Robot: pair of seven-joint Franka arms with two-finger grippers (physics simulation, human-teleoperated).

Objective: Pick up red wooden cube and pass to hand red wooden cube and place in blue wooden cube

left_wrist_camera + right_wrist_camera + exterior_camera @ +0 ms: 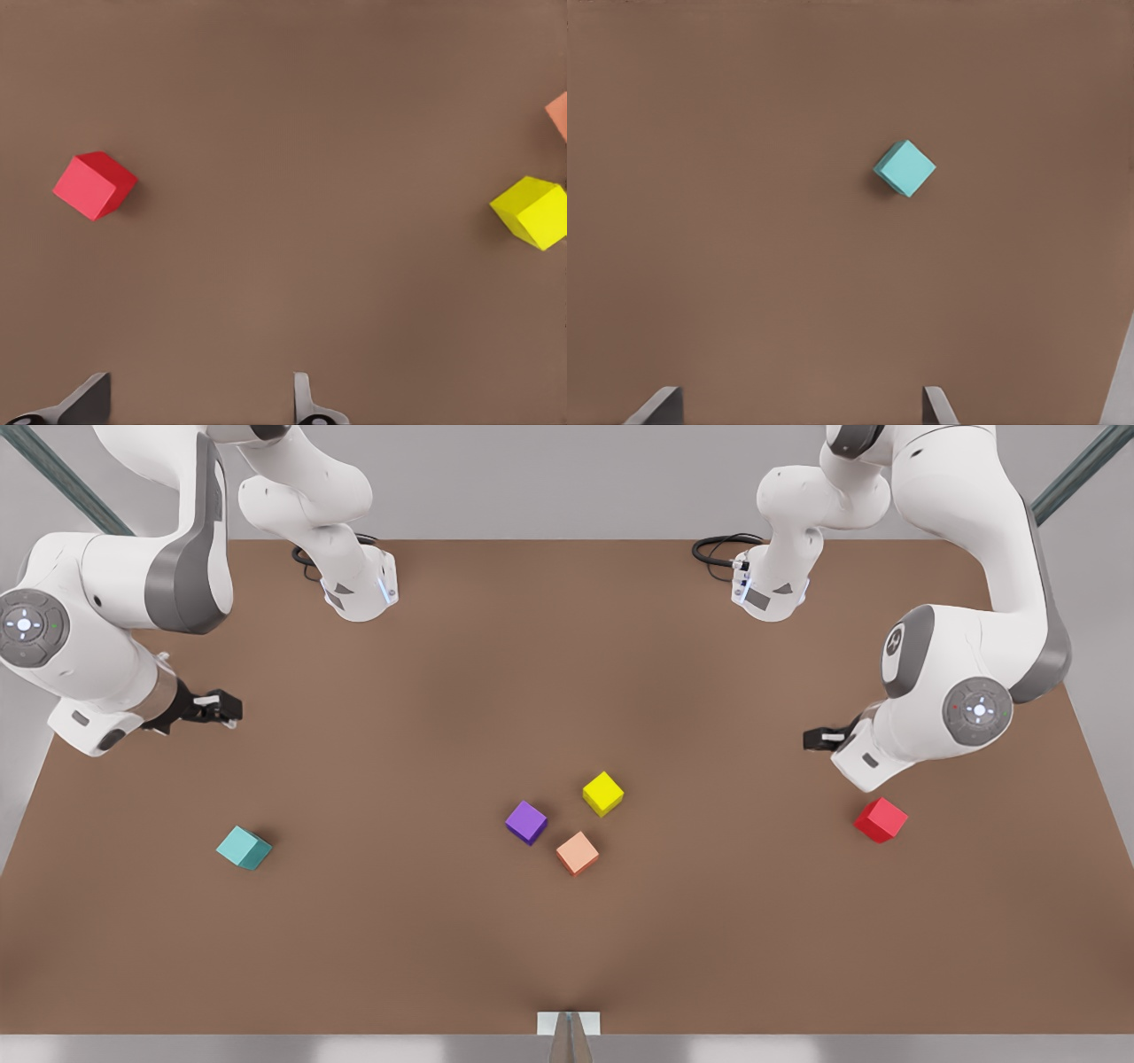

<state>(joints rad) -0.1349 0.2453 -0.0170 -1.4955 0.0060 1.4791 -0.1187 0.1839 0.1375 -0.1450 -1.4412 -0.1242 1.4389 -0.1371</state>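
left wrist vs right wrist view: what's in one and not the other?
Left wrist view alone: the red wooden cube, a yellow cube and the edge of a pale orange cube, with the left gripper open above bare table. Right wrist view alone: the blue wooden cube, teal in colour, lying apart from the open right gripper. Shared: the brown table and a pair of spread gripper fingertips; neither gripper holds anything.
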